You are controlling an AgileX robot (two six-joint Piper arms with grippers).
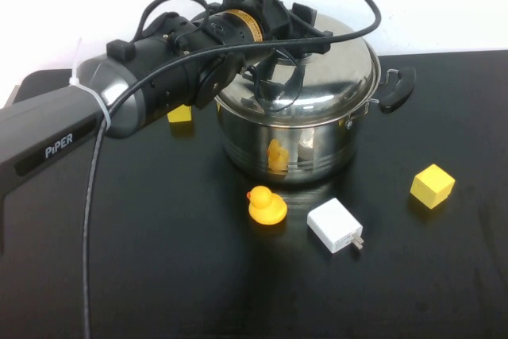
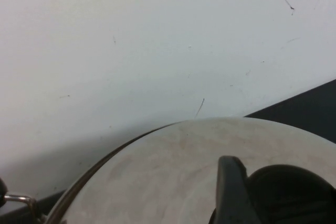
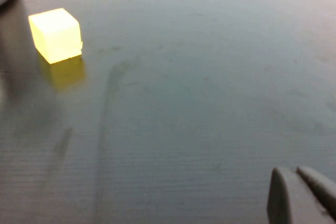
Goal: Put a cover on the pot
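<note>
Lid [image 1: 333, 69] seated on pot [image 1: 294, 144]; left gripper [image 1: 278, 25] over its top, finger state unclear; right gripper [image 3: 302, 195] well above surface [image 3: 199, 93], fingers [image 3: 283, 198] pressed together.

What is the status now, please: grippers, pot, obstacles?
Left gripper over the lid, at its knob. Lid sits on the pot. Right gripper well above bare table, fingers together. Nothing in the way.

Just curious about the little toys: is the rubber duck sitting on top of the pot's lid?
No, the rubber duck sits on the table in front of the pot, beside the white charger.
</note>
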